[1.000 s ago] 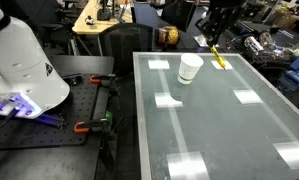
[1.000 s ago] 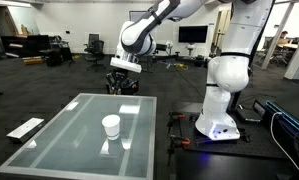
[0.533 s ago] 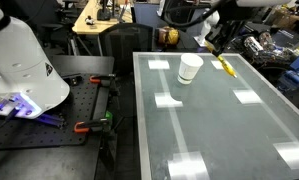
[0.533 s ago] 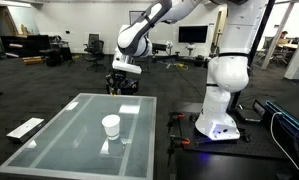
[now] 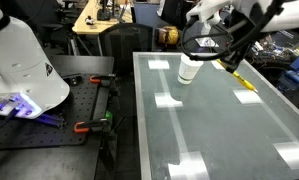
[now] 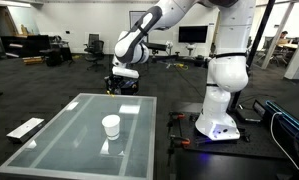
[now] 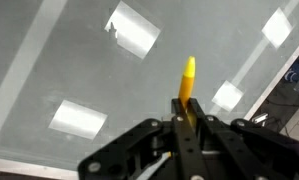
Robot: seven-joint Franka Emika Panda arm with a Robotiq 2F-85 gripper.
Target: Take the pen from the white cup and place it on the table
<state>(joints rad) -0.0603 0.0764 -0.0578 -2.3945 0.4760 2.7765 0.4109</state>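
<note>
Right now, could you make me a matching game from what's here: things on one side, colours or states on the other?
Things:
1 pen
2 white cup
3 table
4 hand

States:
A upright on the glass
B dark, shut around something thin
C yellow, gripped partway along
D frosted greenish, with bright square reflections

Pairs: 1-C, 2-A, 3-D, 4-B.

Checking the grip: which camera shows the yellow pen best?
The wrist view: the pen sticks out close up between the shut jaws, above the table. In an exterior view it is only a thin yellow streak; in an exterior view where the gripper is distant, it is just a small yellow fleck.
</note>
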